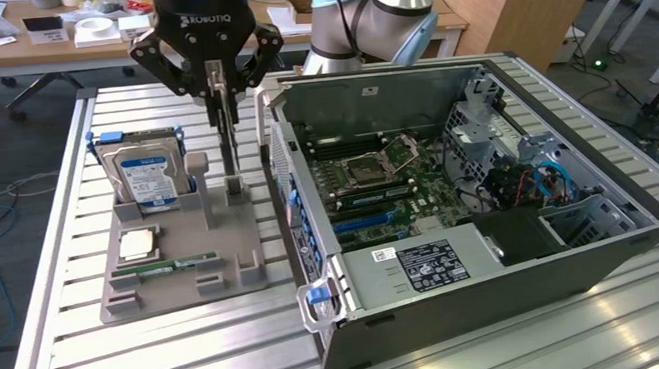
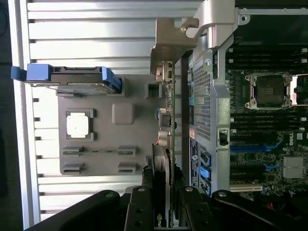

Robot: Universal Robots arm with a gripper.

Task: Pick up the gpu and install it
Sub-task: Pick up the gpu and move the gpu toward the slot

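Observation:
The gpu (image 1: 227, 139) hangs upright and edge-on as a thin dark card under my gripper (image 1: 216, 88), which is shut on its top edge. Its lower end stands at the slot post of the grey holder (image 1: 187, 232); I cannot tell whether it still touches. In the wrist view the gpu (image 2: 161, 159) runs away from my gripper (image 2: 163, 214), with its silvery bracket (image 2: 169, 48) at the far end. The fingers (image 2: 139, 207) clamp it on both sides. The open computer case (image 1: 599, 248) lies just to the exterior view's right, motherboard (image 1: 385, 178) facing up.
On the grey holder stand a blue-labelled hard drive (image 1: 142, 172), a CPU chip (image 1: 138, 241) and a green RAM stick (image 1: 179, 264). The case's wall (image 1: 290, 178) rises close beside the card. The slatted metal table (image 1: 147, 351) extends toward the front; desks stand behind.

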